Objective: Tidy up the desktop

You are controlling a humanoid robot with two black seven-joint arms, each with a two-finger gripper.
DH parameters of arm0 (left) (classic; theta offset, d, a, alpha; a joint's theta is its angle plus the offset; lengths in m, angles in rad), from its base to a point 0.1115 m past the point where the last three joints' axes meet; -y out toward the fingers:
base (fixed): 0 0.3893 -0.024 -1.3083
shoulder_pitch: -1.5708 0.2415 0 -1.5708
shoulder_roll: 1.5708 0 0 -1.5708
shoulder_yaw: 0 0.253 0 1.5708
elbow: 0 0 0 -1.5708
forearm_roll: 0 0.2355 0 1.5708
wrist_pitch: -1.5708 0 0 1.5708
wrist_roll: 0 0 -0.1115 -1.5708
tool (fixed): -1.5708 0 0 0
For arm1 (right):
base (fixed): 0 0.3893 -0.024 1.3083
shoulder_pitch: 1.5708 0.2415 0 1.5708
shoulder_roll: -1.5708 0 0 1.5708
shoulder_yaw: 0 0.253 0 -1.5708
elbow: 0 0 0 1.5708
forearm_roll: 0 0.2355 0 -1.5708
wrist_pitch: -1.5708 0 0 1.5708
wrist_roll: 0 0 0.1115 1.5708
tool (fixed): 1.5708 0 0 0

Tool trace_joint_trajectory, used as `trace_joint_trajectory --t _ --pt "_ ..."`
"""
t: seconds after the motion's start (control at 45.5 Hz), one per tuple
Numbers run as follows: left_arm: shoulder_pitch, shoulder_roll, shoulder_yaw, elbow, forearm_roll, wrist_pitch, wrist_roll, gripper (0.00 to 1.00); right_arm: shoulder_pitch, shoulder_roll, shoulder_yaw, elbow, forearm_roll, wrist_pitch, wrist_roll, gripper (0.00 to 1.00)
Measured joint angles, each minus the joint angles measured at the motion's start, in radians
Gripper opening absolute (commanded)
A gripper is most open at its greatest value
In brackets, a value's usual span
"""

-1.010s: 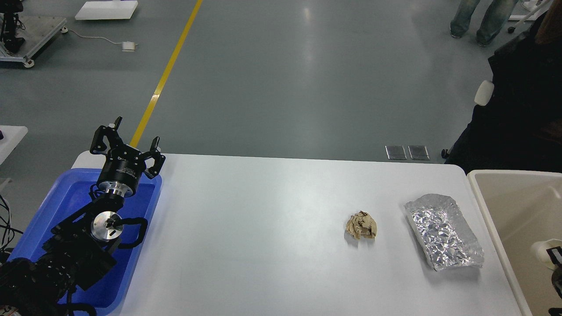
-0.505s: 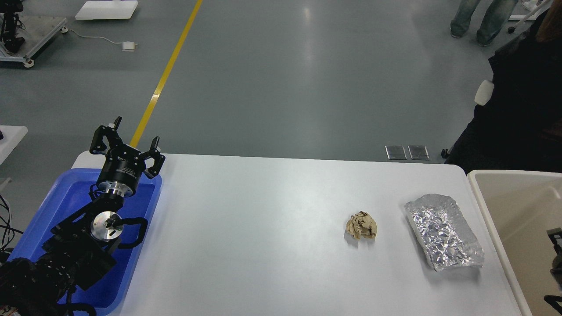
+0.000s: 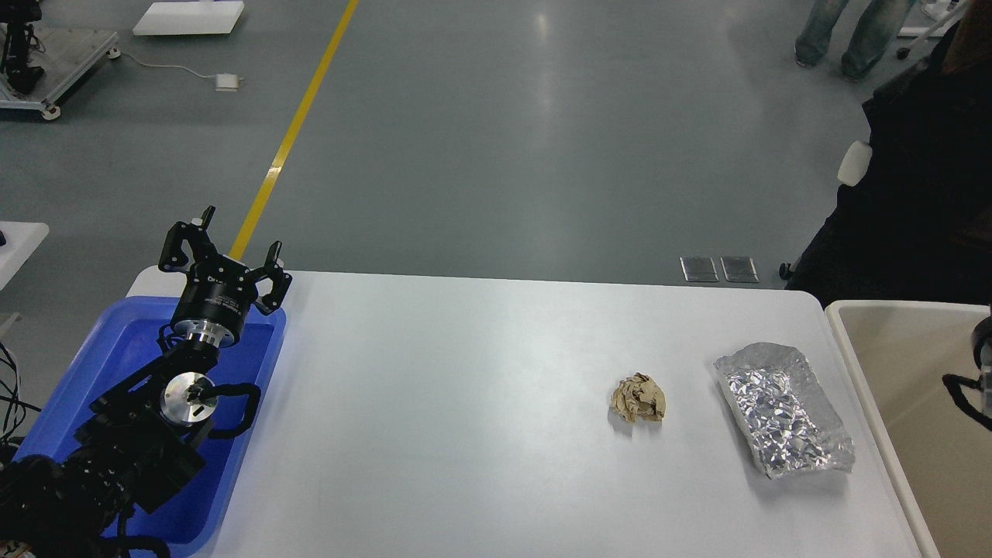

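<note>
The white desktop (image 3: 465, 403) fills the middle of the head view. On its right part lie a crumpled brown paper ball (image 3: 638, 398) and a crumpled silver foil tray (image 3: 784, 408). My left gripper (image 3: 222, 252) is open and empty, held above the far end of the blue tray (image 3: 108, 364) at the desktop's left edge, far from both items. Only a small part of my right arm (image 3: 978, 372) shows at the right edge over the beige bin (image 3: 876, 341); its gripper is out of view.
The blue tray sits at the left and the beige bin at the right of the desktop. A dark-clothed person (image 3: 922, 194) stands beyond the far right corner. Grey floor with a yellow line (image 3: 294, 132) lies beyond.
My right arm has moved up along the right edge over the beige bin. The left arm, paper ball and foil have not moved.
</note>
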Motion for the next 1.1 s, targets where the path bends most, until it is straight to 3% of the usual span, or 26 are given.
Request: trace_joint_trajectory --t 0.285,0.505,0.703,0.834,1.098 --pt "0.0 0.0 0.0 0.0 0.0 0.0 0.0 1.0 0.218 -0.09 0.198 0.109 0.0 0.082 0.001 1.0" --pt "0.0 0.0 0.0 0.0 0.0 0.0 0.0 1.0 0.323 -0.185 0.47 0.383 -0.018 0.137 0.011 1.0" --pt "0.0 0.001 0.0 0.0 0.0 0.0 0.0 1.0 0.275 -0.218 0.701 0.607 -0.11 0.165 0.025 1.0" --pt "0.0 0.0 0.0 0.0 0.0 0.0 0.0 1.0 0.194 -0.215 0.798 0.707 -0.175 0.181 0.092 1.0" --pt "0.0 0.0 0.0 0.0 0.0 0.0 0.0 1.0 0.007 -0.142 0.876 0.811 -0.237 0.2 0.294 1.0"
